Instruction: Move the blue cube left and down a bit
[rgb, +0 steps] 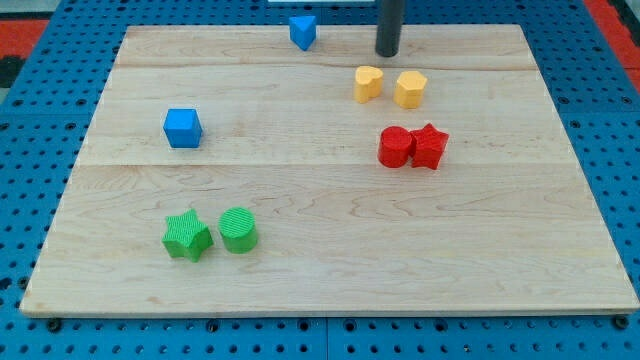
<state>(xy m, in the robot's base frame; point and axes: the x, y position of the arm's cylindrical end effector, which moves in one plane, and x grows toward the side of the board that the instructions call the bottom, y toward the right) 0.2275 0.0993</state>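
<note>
The blue cube (183, 128) sits on the left part of the wooden board (330, 260), with nothing touching it. My tip (388, 53) is at the view's top, right of centre, far to the right of and above the blue cube. A second blue block (303, 31), a wedge-like shape, lies at the top edge, left of my tip.
A yellow heart (368, 83) and a yellow hexagon (410, 89) lie just below my tip. A red cylinder (396, 147) and a red star (430, 146) touch at right of centre. A green star (187, 236) and a green cylinder (239, 230) sit at lower left.
</note>
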